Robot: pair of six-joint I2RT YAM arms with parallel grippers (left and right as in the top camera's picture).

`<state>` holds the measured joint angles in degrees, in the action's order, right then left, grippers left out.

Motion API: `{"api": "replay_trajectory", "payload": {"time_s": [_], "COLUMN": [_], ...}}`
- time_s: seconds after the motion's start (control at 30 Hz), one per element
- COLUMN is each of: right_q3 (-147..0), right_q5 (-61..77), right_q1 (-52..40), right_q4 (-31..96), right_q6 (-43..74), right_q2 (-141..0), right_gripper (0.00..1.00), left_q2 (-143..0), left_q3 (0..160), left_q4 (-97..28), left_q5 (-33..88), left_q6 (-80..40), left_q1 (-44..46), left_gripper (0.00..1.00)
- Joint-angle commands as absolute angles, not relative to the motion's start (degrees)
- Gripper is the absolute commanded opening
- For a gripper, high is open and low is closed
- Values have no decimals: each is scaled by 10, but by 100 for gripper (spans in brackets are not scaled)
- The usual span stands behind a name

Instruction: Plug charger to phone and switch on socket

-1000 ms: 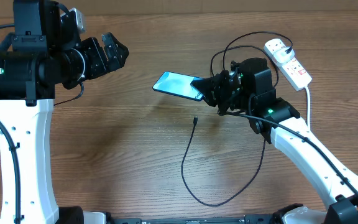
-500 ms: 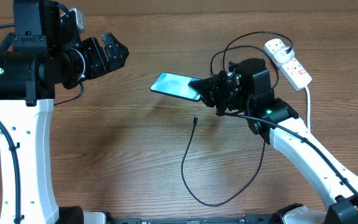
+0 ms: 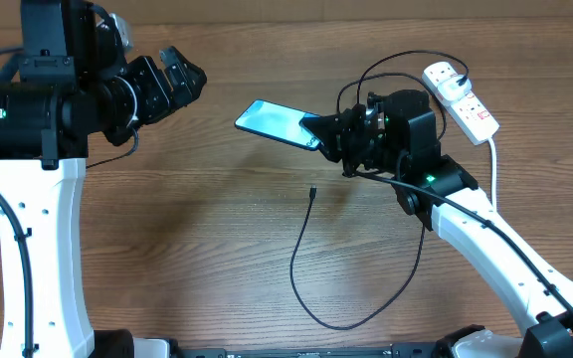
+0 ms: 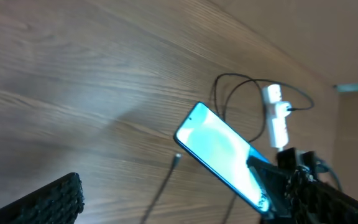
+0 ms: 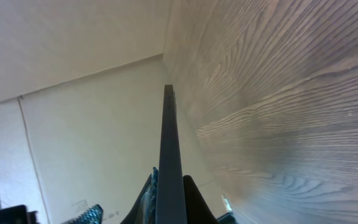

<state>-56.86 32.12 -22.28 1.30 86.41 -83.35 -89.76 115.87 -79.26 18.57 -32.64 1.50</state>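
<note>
**Phone Held by One End, Charger Tip Lying Loose**

Over the wooden counter [image 3: 217, 259], the left claw [image 3: 189, 78] hangs at the far left, spread wide and empty. The right claw [image 3: 320, 134] is clamped tight on the right end of the phone [image 3: 272, 121], apparently held clear of the counter mid-scene. The socket [image 3: 463, 99] lies far right. The charger [image 3: 301, 259] loops nearer, its tip [image 3: 311, 193] loose on the wood.

Pinched at one end only, the phone may pivot or slip when the tip is pushed in.

Count: one counter, two claws, one socket, one phone, one charger.
</note>
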Motion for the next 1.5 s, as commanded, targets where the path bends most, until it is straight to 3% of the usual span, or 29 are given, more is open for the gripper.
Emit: {"api": "replay_trajectory", "payload": {"time_s": [0.0, 0.13, 0.23, 0.27, 0.5, 0.77, 0.93, 1.27, 1.4, 1.47], "right_q3": [-583, -583, -583, -583, -583, -583, -583, -583, -583, -583], "right_q5": [315, 296, 286, 283, 215, 195, 195, 194, 191, 191], "right_q1": [-225, -225, -225, -225, -256, -276, -276, -277, -277, -277], "right_q4": [-9, -17, -26, -27, -42, -77, -85, -136, -136, -137], "right_q6": [909, 965, 980, 980, 1036, 1087, 1145, 1215, 1235, 1235], "right_q2": [-811, -811, -811, -811, -811, -811, -811, -811, -811, -811], "right_gripper": [4, 4, 4, 4, 4, 4, 4, 4, 4, 4], "left_q2": [-903, -908, -908, -909, -961, -1030, -1045, -1045, -1045, -1045], "left_q3": [1164, 1164, 1164, 1164, 1164, 1164, 1164, 1164, 1164, 1164], "left_q4": [-789, -787, -784, -784, -788, -759, -686, -685, -680, -674], "left_q5": [232, 241, 246, 247, 261, 306, 353, 339, 339, 339], "left_q6": [-436, -548, -568, -576, -738, -735, -653, -647, -648, -647], "left_q1": [20, 19, 19, 20, 75, 101, 101, 102, 102, 103], "left_gripper": [100, 100, 100, 91, 84, 84, 81, 81, 76, 68]}}
